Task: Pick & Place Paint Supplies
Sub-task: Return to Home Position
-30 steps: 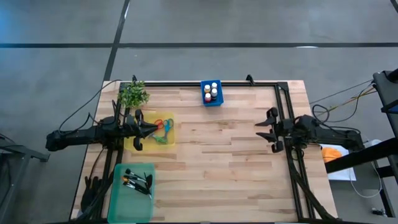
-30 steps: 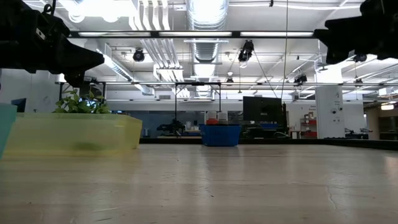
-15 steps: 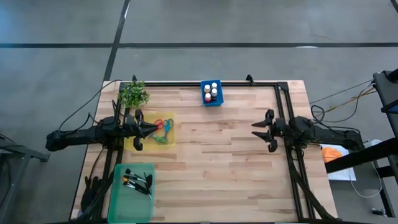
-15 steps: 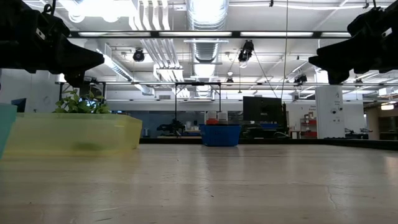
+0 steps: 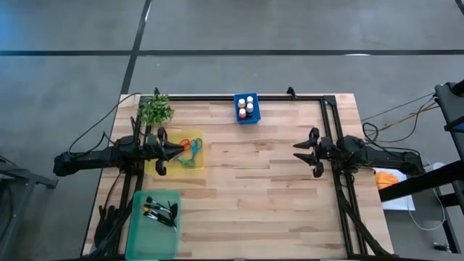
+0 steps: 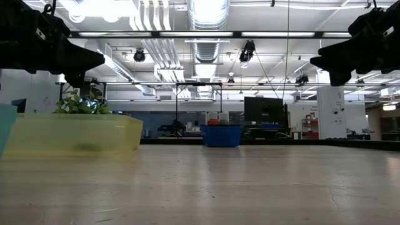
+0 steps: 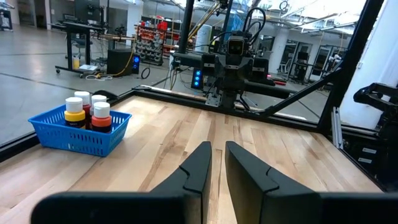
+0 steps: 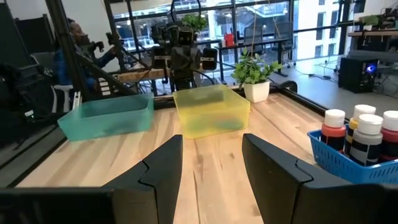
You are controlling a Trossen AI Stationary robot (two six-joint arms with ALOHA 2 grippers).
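While both arms hang above the wooden table [image 5: 261,188], we count 2 grippers. The left gripper [image 5: 180,151] is over the yellow bin [image 5: 197,167], its fingers almost touching and gripping nothing. The right gripper [image 5: 299,153] is over the table's right part, its fingers partly open and empty. We see 3 bins: the green bin [image 5: 136,232] at the near left corner, the yellow bin just behind it, and the blue bin [image 5: 246,119] at the far edge. 1 potted plant [image 5: 154,110] stands beside the yellow bin. 4 paint bottles [image 7: 101,118] stand upright in the blue bin, 3 scissors [image 5: 190,148] lie in the yellow bin, and dark brushes [image 5: 159,211] lie in the green bin, too small for us to count.
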